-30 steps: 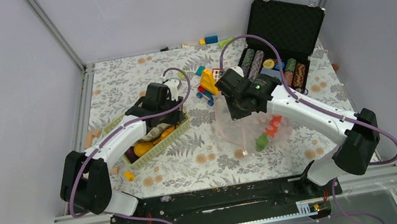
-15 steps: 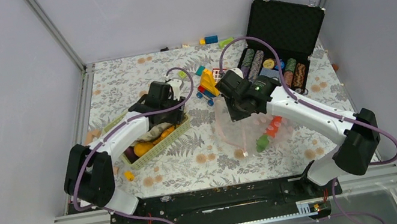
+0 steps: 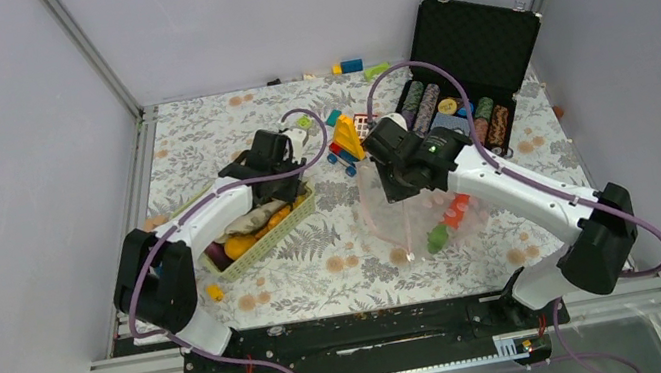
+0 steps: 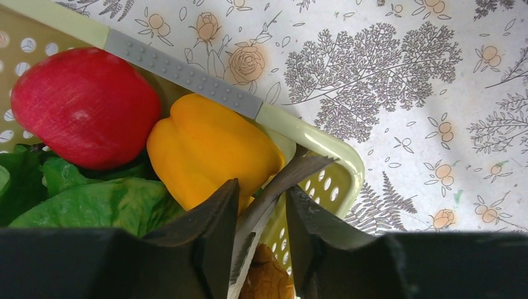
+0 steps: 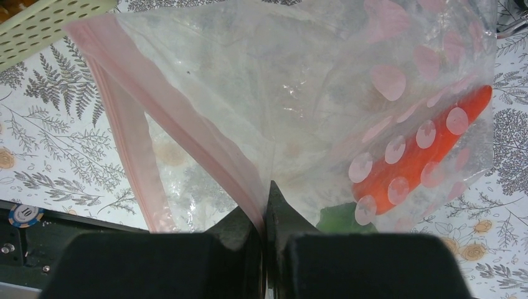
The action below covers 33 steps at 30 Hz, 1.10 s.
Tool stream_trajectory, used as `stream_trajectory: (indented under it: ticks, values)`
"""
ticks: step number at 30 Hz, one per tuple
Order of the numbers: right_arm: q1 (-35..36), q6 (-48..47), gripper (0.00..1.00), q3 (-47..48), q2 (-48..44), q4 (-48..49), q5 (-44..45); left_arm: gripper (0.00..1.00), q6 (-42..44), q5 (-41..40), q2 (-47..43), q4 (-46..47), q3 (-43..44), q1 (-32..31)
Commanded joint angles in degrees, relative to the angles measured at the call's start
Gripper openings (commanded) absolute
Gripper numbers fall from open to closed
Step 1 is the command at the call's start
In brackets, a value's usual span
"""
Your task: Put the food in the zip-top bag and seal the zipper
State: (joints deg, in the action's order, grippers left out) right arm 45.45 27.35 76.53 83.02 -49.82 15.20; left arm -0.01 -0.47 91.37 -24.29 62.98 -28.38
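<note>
Near the desk's [image 3: 343, 286] front edge, a loose yellow piece [image 3: 213, 292] lies just beside the basket [image 3: 270, 242]. Right of centre, the right jaws are pinched tight on the bag [image 5: 280, 93] at its zipper [image 5: 155, 106], holding the mouth up; a carrot [image 5: 423, 156] lies inside. Just left of centre, the left jaws stand narrow in the basket around a flat grey piece [image 4: 283, 177]; whether they grip it I cannot tell. Beside them lie a pepper [image 4: 212, 146], a red fruit [image 4: 84, 106] and leaves [image 4: 93, 202]. Blocks [image 3: 346, 138] and a case [image 3: 479, 35] sit toward the far edge.
</note>
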Motion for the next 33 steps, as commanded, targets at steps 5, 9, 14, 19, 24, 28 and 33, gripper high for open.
stream_trajectory:
  ticks: [5,9,14,19,24,28,33]
  values:
    - [-0.5,-0.3,0.02,-0.6,-3.2,1.5,-0.5,0.01,1.1,-0.9,-0.5,-0.8,1.7,0.3]
    - [-0.5,-0.1,0.02,-0.8,-3.6,1.5,-0.4,0.00,0.9,-1.2,-2.8,-0.1,1.3,0.3]
    - [-0.5,0.4,0.02,-1.0,-3.9,1.5,0.4,0.00,-0.5,-7.6,-8.9,1.9,0.9,0.3]
    - [-0.4,0.9,0.02,-1.7,-4.9,2.7,0.3,0.00,-3.0,-13.8,-16.3,4.4,-0.2,0.4]
    - [-0.4,1.5,0.02,-2.1,-5.5,3.1,0.0,0.00,-4.0,-17.2,-23.7,7.7,-2.5,0.3]
    - [-0.5,2.1,0.02,-2.8,-6.3,4.7,-1.4,0.00,-7.9,-19.6,-29.9,9.1,-2.6,0.3]
    - [-0.5,4.1,0.02,-2.5,-6.4,6.1,-3.5,0.00,-17.3,-13.9,-37.4,10.9,-3.0,0.2]
